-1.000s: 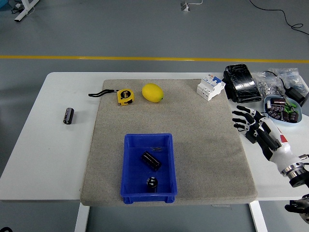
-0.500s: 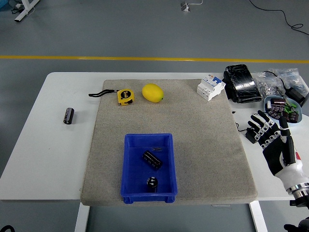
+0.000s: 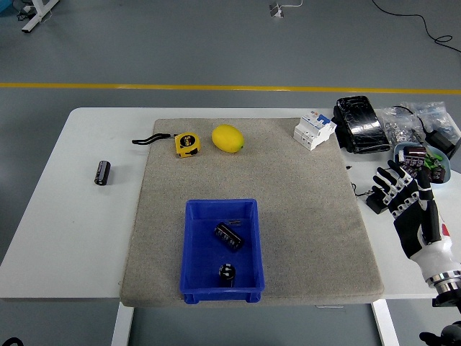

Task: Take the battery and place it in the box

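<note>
Lying battery (image 3: pixel 103 173), long axis near-to-far.

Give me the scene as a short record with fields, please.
box: blue, on mat
in box: two batteries
loose battery, on bare table, left of mat
right hand, over table's right edge, fingers spread, holds nothing
left hand: not in view
other items: tape measure, lemon

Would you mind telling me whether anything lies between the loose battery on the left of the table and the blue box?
Nothing visible does. The battery lies alone on the bare white table, left of the mat; the blue box sits on the mat, open-topped. The tape measure and lemon lie farther back.
</note>
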`<control>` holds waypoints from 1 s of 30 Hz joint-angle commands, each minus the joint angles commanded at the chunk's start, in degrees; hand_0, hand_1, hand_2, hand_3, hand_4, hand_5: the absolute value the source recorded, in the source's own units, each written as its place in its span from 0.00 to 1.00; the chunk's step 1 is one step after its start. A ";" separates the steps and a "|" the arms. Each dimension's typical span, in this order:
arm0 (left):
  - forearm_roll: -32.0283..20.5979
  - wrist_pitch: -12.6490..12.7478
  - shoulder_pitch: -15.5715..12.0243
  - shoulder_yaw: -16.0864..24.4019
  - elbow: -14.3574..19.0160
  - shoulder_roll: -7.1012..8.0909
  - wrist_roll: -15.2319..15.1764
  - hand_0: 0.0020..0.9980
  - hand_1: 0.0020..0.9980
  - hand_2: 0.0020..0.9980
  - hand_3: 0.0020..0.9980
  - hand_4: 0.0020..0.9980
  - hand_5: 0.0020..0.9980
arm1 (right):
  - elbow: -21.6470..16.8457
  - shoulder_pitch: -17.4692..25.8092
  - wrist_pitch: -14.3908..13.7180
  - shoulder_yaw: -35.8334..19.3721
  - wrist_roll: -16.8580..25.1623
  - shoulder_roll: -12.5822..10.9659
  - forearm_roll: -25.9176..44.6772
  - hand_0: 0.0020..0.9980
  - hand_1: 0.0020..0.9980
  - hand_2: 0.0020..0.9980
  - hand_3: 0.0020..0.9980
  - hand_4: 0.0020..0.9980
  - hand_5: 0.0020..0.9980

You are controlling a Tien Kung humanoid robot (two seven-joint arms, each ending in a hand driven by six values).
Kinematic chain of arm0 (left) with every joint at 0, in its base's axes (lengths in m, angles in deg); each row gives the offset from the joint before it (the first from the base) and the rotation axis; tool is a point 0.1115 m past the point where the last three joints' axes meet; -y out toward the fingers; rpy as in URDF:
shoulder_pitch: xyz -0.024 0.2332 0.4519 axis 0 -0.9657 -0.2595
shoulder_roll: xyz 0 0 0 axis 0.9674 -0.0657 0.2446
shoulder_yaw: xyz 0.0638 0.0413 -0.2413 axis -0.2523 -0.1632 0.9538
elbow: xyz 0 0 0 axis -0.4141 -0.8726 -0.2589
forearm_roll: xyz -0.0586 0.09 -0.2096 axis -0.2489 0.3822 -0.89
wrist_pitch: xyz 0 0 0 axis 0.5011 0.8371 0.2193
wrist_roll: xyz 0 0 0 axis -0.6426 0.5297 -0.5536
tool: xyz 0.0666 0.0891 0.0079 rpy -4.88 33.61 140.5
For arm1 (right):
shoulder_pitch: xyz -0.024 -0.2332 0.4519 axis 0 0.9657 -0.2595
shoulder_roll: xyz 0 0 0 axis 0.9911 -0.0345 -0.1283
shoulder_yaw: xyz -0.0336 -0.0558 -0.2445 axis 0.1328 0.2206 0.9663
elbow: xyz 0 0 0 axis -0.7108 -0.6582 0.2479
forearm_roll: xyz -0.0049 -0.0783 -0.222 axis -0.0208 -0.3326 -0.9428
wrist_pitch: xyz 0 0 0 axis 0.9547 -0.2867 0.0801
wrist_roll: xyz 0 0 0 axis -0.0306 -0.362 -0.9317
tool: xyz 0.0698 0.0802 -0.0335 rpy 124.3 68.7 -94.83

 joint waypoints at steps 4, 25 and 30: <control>-0.25 0.08 -0.37 -0.34 -0.06 0.22 -0.24 0.71 0.70 0.74 0.64 0.67 0.67 | 0.16 -0.30 -0.38 -0.43 -0.05 0.64 -0.17 0.95 0.88 0.88 0.91 1.00 1.00; -1.28 -0.13 -1.96 -0.40 -0.58 0.08 -0.02 0.71 0.70 0.73 0.64 0.66 0.67 | -0.98 -7.13 -0.71 -1.74 -11.38 0.47 -5.09 0.93 0.86 0.86 0.89 1.00 1.00; -3.74 0.77 -2.91 -2.04 -0.94 -0.12 -0.42 0.71 0.71 0.73 0.64 0.66 0.67 | -0.50 -7.62 -0.14 -0.17 -12.93 1.35 -5.51 0.93 0.86 0.86 0.88 1.00 1.00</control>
